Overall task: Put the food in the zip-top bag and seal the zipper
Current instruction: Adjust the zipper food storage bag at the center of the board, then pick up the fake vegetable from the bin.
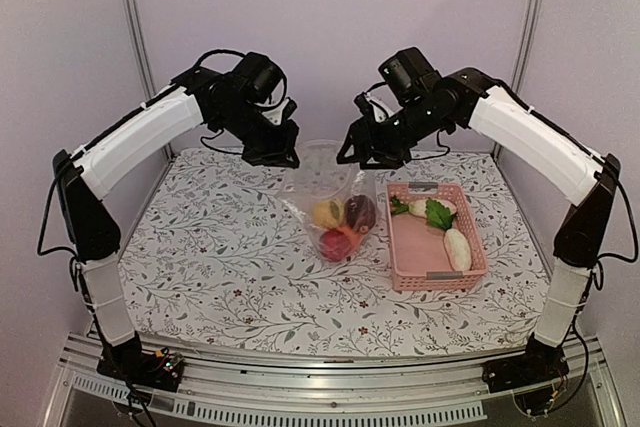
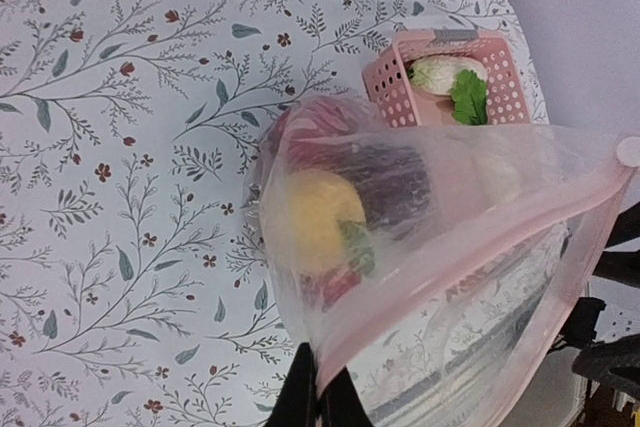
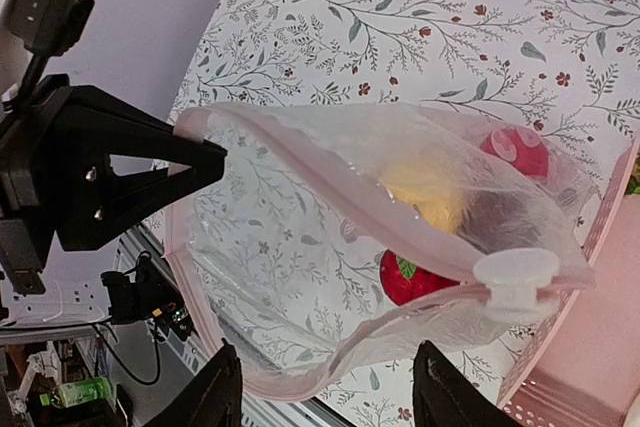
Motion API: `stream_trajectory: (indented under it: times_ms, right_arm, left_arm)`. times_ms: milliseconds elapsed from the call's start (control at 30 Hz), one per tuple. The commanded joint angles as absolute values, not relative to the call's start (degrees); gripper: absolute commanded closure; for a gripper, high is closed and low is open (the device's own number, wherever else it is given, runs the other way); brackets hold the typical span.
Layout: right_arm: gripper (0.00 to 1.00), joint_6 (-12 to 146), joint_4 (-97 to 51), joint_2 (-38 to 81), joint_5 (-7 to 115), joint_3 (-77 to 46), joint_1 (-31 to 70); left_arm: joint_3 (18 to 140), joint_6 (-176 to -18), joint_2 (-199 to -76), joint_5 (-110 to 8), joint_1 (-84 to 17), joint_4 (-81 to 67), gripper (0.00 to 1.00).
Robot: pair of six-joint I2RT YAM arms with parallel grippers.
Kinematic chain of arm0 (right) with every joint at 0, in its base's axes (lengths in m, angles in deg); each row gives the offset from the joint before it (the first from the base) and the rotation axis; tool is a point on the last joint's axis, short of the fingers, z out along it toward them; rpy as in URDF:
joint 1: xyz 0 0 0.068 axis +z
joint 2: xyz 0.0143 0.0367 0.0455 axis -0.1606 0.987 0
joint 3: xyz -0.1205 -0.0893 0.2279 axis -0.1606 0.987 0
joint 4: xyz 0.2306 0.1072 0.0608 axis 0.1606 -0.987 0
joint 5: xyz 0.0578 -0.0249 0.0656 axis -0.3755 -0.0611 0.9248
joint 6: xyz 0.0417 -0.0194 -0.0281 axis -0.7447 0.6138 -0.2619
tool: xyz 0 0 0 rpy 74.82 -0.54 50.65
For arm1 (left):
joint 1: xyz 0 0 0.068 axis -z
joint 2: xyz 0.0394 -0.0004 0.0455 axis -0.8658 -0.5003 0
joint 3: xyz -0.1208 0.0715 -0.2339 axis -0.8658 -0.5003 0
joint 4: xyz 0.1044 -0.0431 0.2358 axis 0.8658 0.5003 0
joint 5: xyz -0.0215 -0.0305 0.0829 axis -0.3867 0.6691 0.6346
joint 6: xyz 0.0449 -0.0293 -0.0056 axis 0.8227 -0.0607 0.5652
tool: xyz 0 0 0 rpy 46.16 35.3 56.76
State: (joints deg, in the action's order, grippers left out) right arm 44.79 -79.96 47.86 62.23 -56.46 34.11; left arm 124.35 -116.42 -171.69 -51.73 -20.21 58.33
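The clear zip-top bag hangs upright between my two grippers above the table's middle, its mouth open. Inside it lie a yellow piece of food, a dark purple one and a red one. My left gripper is shut on one end of the pink zipper. My right gripper stands open, its fingers spread to either side of the bag's top rim. The white slider sits at the far end of the zipper. More red food shows through the plastic.
A pink lattice basket stands right of the bag, holding a white oblong piece, a green leafy piece and a second white oblong one. The flowered cloth covers the table.
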Motion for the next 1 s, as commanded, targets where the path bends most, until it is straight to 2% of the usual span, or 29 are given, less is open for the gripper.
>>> stream_trajectory:
  times_ms: [0,467,667,967]
  right_arm:
    - [0.42,44.7,-82.5,40.7,63.2,-57.1,32.0]
    - [0.4,52.4,-80.8,28.0,50.9,-26.7,19.3]
    - [0.41,56.0,-79.5,30.4,42.2,-18.7,16.3]
    - [0.41,59.4,-77.0,38.0,41.4,-15.4,12.5]
  left_arm:
    - [125.9,-116.6,-169.6,-52.2,-20.1,56.9,1.0]
    - [125.5,-116.0,-170.8,-54.9,-20.1,56.1,1.0]
    - [125.4,-116.0,-171.0,-55.7,-20.1,55.9,1.0]
    - [123.6,-116.2,-169.8,-56.0,-20.1,55.5,1.0]
